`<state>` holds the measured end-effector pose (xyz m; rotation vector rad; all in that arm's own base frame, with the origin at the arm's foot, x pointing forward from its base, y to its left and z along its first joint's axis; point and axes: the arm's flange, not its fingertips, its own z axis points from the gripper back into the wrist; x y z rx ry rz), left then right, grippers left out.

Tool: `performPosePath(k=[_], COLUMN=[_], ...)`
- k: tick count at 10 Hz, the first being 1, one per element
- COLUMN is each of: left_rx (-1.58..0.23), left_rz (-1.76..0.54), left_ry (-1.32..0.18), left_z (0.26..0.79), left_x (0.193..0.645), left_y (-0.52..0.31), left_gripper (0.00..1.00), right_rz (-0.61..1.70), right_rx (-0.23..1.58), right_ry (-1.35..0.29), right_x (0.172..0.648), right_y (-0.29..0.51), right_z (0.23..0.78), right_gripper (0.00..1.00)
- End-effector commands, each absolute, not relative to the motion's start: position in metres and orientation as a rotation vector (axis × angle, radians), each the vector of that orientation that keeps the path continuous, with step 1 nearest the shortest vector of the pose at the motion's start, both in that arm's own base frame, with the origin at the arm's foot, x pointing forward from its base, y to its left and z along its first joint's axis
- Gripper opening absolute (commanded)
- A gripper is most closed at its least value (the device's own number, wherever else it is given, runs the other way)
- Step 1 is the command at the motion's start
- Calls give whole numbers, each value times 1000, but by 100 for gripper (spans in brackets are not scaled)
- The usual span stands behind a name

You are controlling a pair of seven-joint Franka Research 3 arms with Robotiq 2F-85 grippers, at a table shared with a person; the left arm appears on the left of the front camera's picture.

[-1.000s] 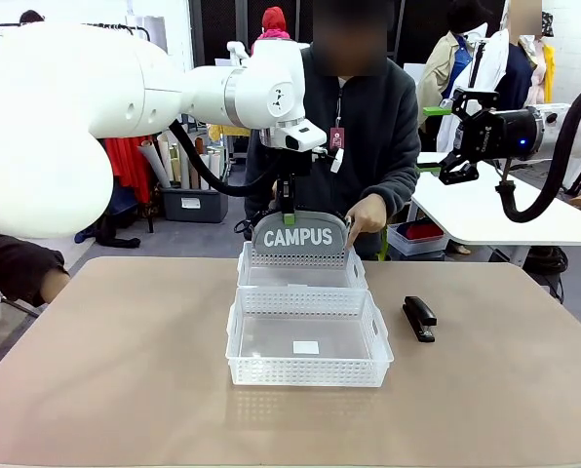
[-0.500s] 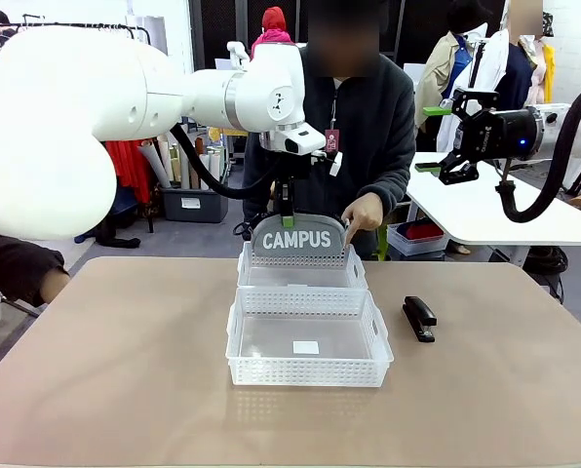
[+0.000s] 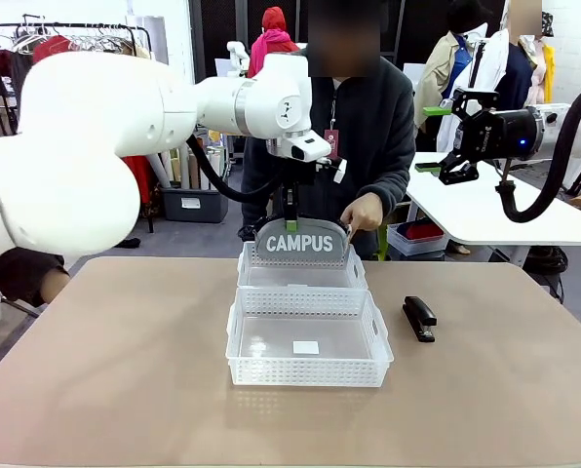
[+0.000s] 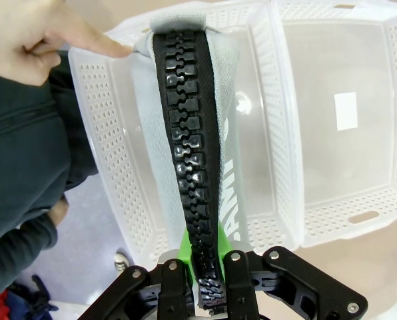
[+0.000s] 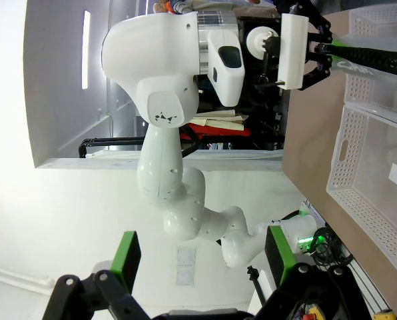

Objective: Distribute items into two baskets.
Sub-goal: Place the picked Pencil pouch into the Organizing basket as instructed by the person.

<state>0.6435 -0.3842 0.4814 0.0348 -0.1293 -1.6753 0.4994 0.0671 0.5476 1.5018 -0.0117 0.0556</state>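
My left gripper (image 3: 290, 207) is shut on the top zip edge of the grey "CAMPUS" pouch (image 3: 300, 242). The pouch hangs upright over the far basket (image 3: 300, 270), its lower edge inside the rim. In the left wrist view the black zip (image 4: 192, 153) runs up from my left gripper (image 4: 208, 270), above that basket (image 4: 112, 173). A person's hand (image 3: 367, 212) touches the pouch's right end. The near basket (image 3: 308, 341) holds just a white label. The black stapler (image 3: 418, 318) lies on the table to its right. My right gripper (image 3: 437, 136) hangs open, high at the right, its green pads (image 5: 126, 257) wide apart.
The person (image 3: 354, 127) stands at the table's far edge, right behind the baskets. A white table (image 3: 505, 210) stands behind at the right. Bare tan tabletop (image 3: 115, 361) lies left, right and in front of the baskets.
My left gripper has lowered the pouch slightly toward the far basket, and the left arm's elbow has shifted. The person's hand stays at the pouch's end. The right arm has not moved.
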Motion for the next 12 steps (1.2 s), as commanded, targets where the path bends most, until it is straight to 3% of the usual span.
performPosePath(k=[1,12], left_rx=[65,52], left_rz=[-1697,-1737], left_ry=[-97,-36], left_z=[488,432], left_x=[665,687], left_y=[-399,-417], left_gripper=[0,0], right_rz=[58,58], right_rx=[1498,1498], right_ry=[-11,-11], right_x=[499,499], right_y=[67,67], right_z=[549,549], right_gripper=[100,100])
